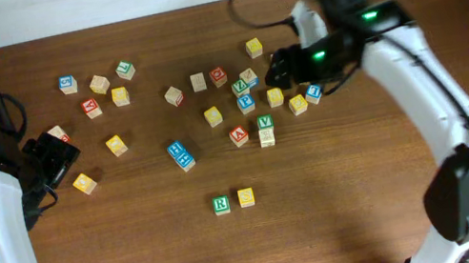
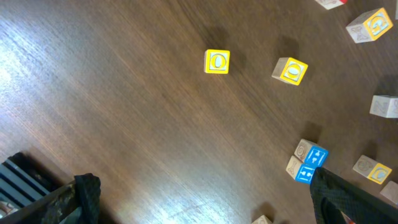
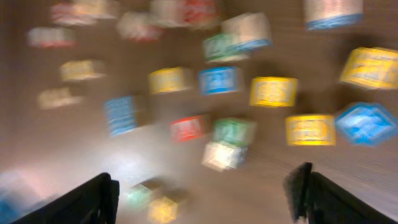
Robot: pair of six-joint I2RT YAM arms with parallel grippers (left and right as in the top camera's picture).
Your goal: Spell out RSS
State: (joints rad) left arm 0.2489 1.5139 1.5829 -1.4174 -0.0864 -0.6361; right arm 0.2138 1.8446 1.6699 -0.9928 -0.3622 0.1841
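Observation:
A green R block and a yellow S block sit side by side at the front middle of the table. They show blurred in the right wrist view. Many lettered blocks are scattered across the back middle. My right gripper hovers open and empty above that cluster; its fingers are wide apart. My left gripper is open and empty over the left side; its fingers are spread over bare wood.
A pair of blue blocks lies left of centre. A yellow block lies near my left gripper. Green and plain blocks sit side by side near centre. The brown table reaches a white wall at the back.

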